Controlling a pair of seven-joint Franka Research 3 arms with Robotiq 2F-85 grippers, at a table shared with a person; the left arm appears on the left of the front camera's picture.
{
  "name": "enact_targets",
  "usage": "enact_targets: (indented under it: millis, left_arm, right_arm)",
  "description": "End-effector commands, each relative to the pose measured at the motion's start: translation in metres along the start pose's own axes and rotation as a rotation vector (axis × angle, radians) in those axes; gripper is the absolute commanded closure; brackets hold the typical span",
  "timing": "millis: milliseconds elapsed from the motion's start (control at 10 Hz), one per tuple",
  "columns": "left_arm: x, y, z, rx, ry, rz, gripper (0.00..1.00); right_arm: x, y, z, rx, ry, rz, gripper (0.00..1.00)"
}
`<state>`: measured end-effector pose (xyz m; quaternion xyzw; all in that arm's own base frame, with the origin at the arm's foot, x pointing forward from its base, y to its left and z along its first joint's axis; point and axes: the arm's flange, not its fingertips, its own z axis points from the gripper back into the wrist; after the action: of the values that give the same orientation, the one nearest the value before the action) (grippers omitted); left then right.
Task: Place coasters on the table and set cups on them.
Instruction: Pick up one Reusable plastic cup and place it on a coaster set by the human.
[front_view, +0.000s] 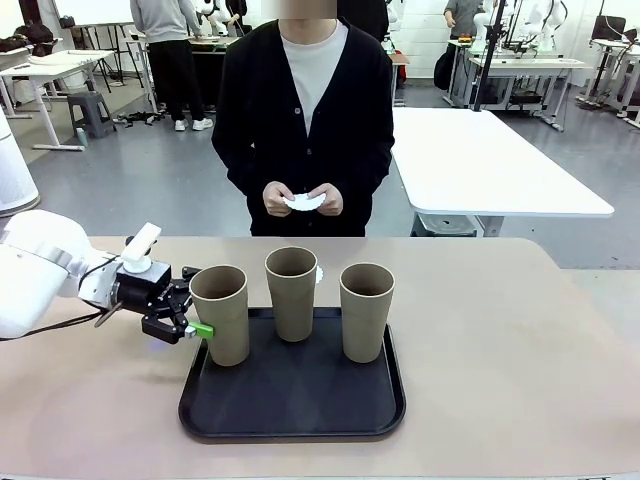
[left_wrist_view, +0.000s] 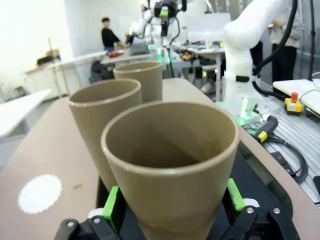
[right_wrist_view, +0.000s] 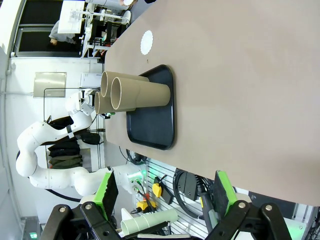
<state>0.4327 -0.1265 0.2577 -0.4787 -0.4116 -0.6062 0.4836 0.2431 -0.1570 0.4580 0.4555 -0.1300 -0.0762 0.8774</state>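
Left cup (left_wrist_view: 170, 150) fills the near view: upright at the tray's left end. Left gripper (left_wrist_view: 173, 202) straddles it low down, jaws released and spread wide, one green pad (left_wrist_view: 112, 202) on each side of the cup. You can't tell whether the pads touch. Nothing gripped yet, by my reading.

Step in hand, as I judge it: take this cup, lift it off the tray (front_view: 290, 400), and carry it to a coaster.
- Close squarely across the cup's width, and slowly, since a tapered wall may slip in the pads.
- Lift straight up and clear the tray's rim before you go sideways. Middle cup (front_view: 292, 295) stands just beside it; right cup (front_view: 366, 310) sits toward the tray's right end.

Coaster (left_wrist_view: 40, 193) lies flat on the table (front_view: 500, 340), just past the tray's far edge and apart from it. Second coaster (front_view: 304, 202) is in the person's hands (front_view: 277, 197), beyond the tray's far side.

Views:
- Front gives you the grip height, but the coaster is a sliver behind the middle cup.
- Left wrist gives the whole disc and the pad spacing.
- Right wrist gives the gap between coaster and tray.

Right gripper (right_wrist_view: 165, 200) hangs well off the tray's right end, jaws released, nothing between them.
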Motion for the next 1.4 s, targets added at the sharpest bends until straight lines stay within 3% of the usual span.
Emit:
enact_targets:
  millis: [0,1100,1200,1300]
  left_arm:
    - [-0.023,-0.008,-0.004,-0.012,0.024,-0.027,0.00]
    - [-0.034,-0.005,-0.030,-0.043,-0.048,-0.060,0.00]
    - [-0.035,-0.005,-0.031,-0.038,-0.044,-0.063,0.60]
    - [-0.035,-0.005,-0.029,-0.040,-0.046,-0.060,0.60]
  right_arm:
    - [0.001,-0.001,0.000,0.024,-0.002,0.014,0.00]
    - [0.001,-0.001,0.000,0.024,-0.002,0.014,0.00]
    - [0.001,-0.001,0.000,0.024,-0.002,0.014,0.00]
    - [0.001,-0.001,0.000,0.024,-0.002,0.014,0.00]
